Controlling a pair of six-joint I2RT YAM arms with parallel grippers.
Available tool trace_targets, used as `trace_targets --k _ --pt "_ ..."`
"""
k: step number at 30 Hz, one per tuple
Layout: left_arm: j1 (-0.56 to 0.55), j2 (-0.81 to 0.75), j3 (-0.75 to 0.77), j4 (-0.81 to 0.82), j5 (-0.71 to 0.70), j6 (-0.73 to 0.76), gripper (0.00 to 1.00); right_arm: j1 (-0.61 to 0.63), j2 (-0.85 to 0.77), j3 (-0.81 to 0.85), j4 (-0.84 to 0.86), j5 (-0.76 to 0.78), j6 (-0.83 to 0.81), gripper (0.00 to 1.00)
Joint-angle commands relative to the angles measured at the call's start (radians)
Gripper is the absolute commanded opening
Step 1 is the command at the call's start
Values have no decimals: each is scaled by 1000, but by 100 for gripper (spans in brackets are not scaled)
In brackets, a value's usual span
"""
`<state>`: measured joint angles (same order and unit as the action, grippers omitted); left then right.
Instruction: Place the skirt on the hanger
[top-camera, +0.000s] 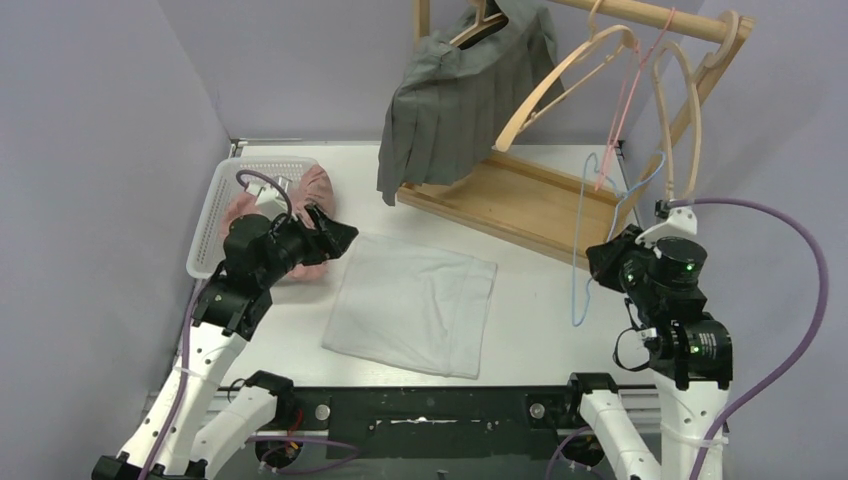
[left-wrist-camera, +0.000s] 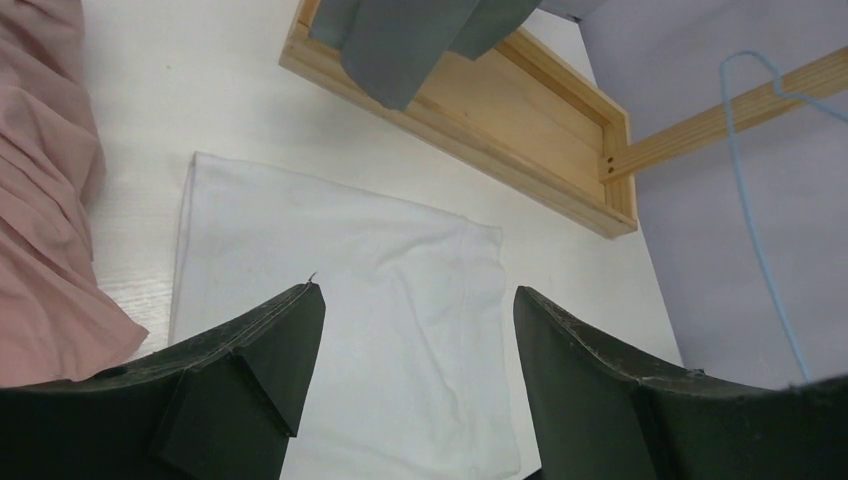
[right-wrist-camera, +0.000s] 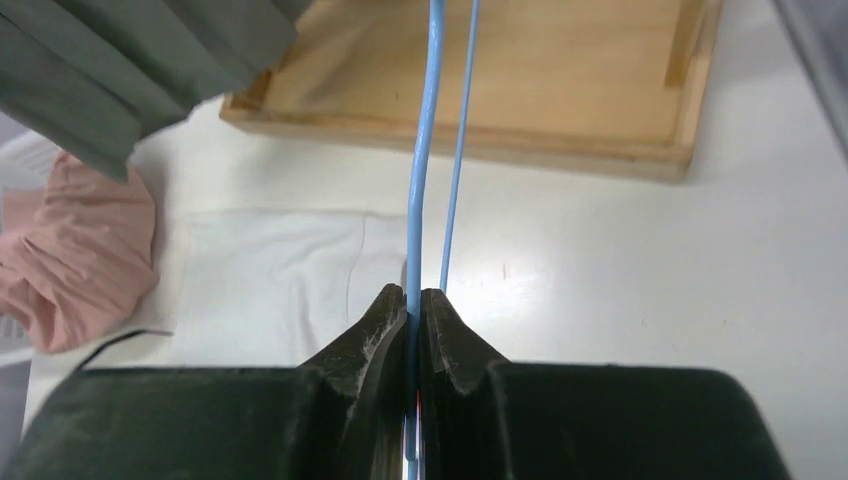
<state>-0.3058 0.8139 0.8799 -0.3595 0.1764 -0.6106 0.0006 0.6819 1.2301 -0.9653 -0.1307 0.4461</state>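
Note:
A pink pleated skirt (top-camera: 308, 190) lies bunched, half in a white basket (top-camera: 213, 215) at the left; it also shows in the left wrist view (left-wrist-camera: 40, 200). My left gripper (top-camera: 338, 232) hovers just right of it with its jaws wide apart and nothing between them (left-wrist-camera: 418, 292), above a white folded garment (left-wrist-camera: 380, 270). My right gripper (right-wrist-camera: 414, 293) is shut on the wire of a thin blue hanger (right-wrist-camera: 420, 180), which is held in the air above the right of the table (top-camera: 577, 290).
A wooden rack with a tray base (top-camera: 520, 200) stands at the back. A grey pleated skirt (top-camera: 450, 100) hangs on it from a wooden hanger, beside bare wooden hangers (top-camera: 560, 80) and a pink wire hanger (top-camera: 630, 90). The white garment (top-camera: 415, 300) lies mid-table.

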Motion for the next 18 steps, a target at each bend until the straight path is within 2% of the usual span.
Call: trace_targets --k 1,7,14,16,18 --pt "1 -17 -29 65 84 -44 70 -4 -45 -102 12 -85 83 0" --pt "-11 7 -67 107 119 -95 70 -3 -72 -228 30 -101 121 0" --pt "-58 78 -114 223 134 -163 70 16 -76 -407 162 -157 164 0" --pt "-72 94 -123 255 133 -162 81 54 -59 -431 196 -142 184 0" --pt "-76 103 -143 300 135 -182 85 137 -38 -449 236 -91 218 0"
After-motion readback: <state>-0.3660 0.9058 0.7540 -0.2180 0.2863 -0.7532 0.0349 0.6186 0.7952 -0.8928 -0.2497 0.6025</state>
